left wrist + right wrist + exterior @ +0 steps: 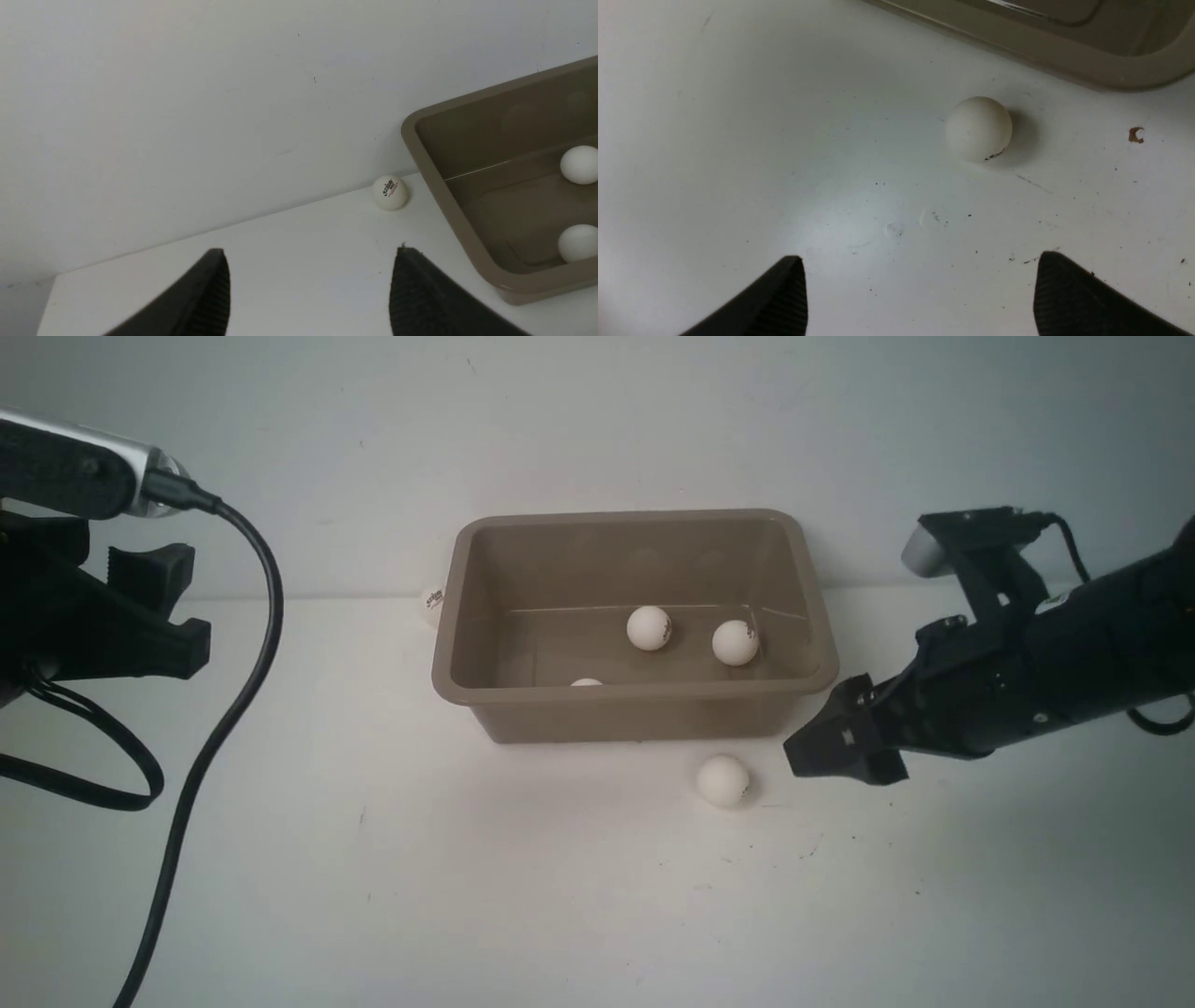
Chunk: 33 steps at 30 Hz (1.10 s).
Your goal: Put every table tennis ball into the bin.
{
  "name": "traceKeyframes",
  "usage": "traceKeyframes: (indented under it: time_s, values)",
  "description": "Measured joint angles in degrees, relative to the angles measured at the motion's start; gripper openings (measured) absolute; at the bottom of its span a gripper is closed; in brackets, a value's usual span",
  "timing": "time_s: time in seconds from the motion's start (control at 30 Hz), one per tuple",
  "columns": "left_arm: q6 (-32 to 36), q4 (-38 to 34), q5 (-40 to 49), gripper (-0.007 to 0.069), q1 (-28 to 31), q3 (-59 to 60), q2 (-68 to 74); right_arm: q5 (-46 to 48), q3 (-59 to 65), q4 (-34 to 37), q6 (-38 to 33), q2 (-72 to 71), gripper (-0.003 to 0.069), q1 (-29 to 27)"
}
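The taupe bin (635,692) stands mid-table. Three table tennis balls lie in it: one (649,627), one (735,643), and one (586,682) half hidden by the near wall. A fourth ball (723,780) lies on the table in front of the bin; my right gripper (822,733) is open and empty just right of it. In the right wrist view the ball (978,129) lies ahead of the open gripper (920,259). A fifth ball (432,601) sits by the bin's far left corner, against the wall. My left gripper (191,607) is open and empty, far left. In the left wrist view that ball (390,192) lies ahead of the gripper (310,254), beside the bin (448,196).
A white wall rises right behind the bin. A black cable (252,644) hangs from the left arm down across the table's left side. A small brown chip (1135,135) marks the table near the front ball.
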Motion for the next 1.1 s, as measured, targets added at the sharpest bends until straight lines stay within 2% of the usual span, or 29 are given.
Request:
traceKeyframes:
  time_s: [0.23,0.57,0.8,1.1]
  values:
    - [0.0,0.0,-0.3,0.0415,0.05,0.0,0.0,-4.03,0.0,0.06,-1.29,5.99,0.0589,2.41]
    - [0.0,0.0,-0.35,0.0415,0.05,0.0,0.0,-18.36,0.0,0.99,-2.57,13.63,0.0589,10.82]
    - [0.0,0.0,-0.41,0.0415,0.05,0.0,0.0,-25.58,0.0,1.28,-3.82,16.06,0.0589,11.38]
    - [0.0,0.0,-0.41,0.0415,0.05,0.0,0.0,-30.01,-0.24,2.11,-4.24,17.49,0.0589,11.38]
